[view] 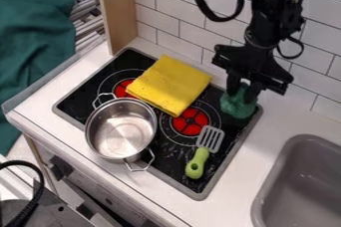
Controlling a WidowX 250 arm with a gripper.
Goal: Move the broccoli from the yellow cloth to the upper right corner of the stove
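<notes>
Over the upper right corner of the stove [228, 162], the black gripper [241, 89] hangs down, shut on the green broccoli [238, 105]. The broccoli's upper part is partly hidden between the fingers. Its lower part is at the stove's black surface; whether it touches cannot be told. To the left, the folded yellow cloth [169, 84] lies over the back of the stove, partly covering two red burners, apart from the broccoli.
A steel pot [121, 129] stands at the stove's front left. A spatula with a green handle [198, 163] lies on the right side. A grey sink [301, 181] is at the lower right; a tiled wall rises behind.
</notes>
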